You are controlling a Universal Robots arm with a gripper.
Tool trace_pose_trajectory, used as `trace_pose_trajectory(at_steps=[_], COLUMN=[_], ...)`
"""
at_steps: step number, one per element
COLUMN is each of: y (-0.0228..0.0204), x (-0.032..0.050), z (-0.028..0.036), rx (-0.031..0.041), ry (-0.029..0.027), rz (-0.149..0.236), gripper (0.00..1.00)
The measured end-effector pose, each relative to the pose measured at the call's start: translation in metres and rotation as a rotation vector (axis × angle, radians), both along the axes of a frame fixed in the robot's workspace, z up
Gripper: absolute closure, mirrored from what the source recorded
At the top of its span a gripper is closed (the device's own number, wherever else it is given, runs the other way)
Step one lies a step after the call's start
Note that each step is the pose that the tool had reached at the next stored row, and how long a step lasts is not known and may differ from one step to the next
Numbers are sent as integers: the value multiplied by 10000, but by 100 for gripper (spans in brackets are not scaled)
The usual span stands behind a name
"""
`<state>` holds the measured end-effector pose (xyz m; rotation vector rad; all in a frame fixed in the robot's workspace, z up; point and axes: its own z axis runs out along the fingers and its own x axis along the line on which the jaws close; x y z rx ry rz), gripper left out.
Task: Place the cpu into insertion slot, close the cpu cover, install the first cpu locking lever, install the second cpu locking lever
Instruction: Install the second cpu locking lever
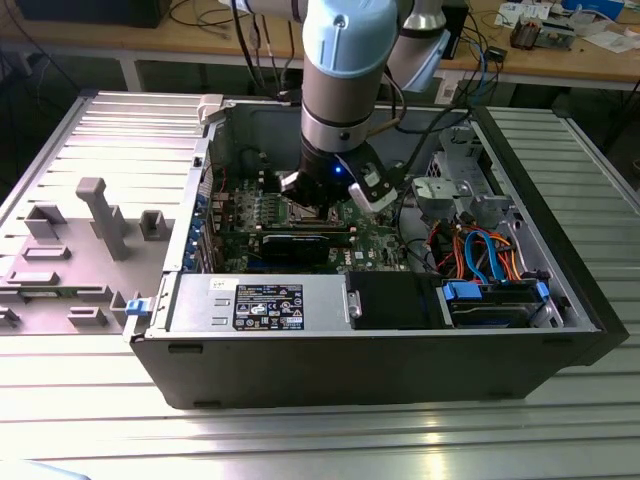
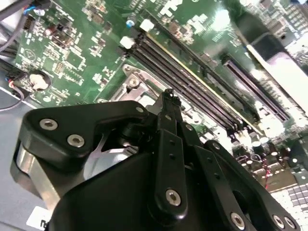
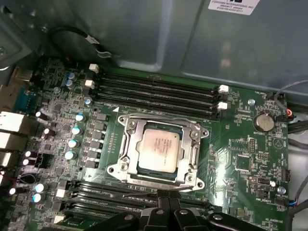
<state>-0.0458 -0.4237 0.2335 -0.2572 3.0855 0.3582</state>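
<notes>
First wrist view shows you the cpu (image 3: 157,148) seated under the closed cpu cover (image 3: 126,142), gripper (image 3: 166,199) clenched, empty.

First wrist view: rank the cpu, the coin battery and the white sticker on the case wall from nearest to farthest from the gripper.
1. The cpu, seated under the cpu cover, just beyond the gripper.
2. The coin battery, off to one side on the board.
3. The white sticker, up on the case wall.
</notes>
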Motion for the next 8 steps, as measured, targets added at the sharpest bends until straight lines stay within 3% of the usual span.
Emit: trace_pose_trajectory(at_steps=[8], y=[0], x=[-193], z=[-24], rx=[2], ry=[-6], rz=[0], gripper=[89])
